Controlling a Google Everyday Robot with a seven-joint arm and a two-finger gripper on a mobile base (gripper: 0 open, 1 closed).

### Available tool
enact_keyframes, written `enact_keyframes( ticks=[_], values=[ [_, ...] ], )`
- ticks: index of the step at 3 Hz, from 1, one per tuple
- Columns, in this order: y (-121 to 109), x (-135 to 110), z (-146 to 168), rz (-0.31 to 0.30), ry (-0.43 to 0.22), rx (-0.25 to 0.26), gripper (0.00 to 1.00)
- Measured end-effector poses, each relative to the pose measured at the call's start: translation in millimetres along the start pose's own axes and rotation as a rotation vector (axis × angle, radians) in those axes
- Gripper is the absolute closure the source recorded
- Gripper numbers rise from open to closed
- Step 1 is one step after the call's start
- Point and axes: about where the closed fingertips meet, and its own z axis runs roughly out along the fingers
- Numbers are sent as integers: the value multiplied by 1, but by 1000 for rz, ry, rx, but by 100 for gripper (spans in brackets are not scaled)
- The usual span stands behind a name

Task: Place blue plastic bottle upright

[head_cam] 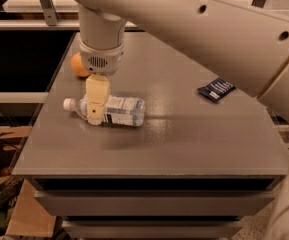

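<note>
The blue plastic bottle [119, 111] lies on its side on the grey table [184, 134], white cap [69, 104] pointing left. My gripper [95, 117] hangs straight down from the arm and sits over the bottle's neck end, just right of the cap, its cream finger covering that part of the bottle. The bottle still rests flat on the table.
An orange [77, 66] sits behind the gripper near the table's left edge, partly hidden by the wrist. A flat dark-blue snack wrapper [216, 89] lies at the right. The big white arm spans the top of the view. Cardboard and clutter lie on the floor at lower left.
</note>
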Motion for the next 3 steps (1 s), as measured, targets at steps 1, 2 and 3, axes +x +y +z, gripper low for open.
enact_keyframes(
  ticks=[1,2,3],
  values=[
    [2,-10,20,29,1,-16,0],
    [6,-17,35,44,1,-34,0],
    [11,-21,44,53,-2,-45,19]
  ],
)
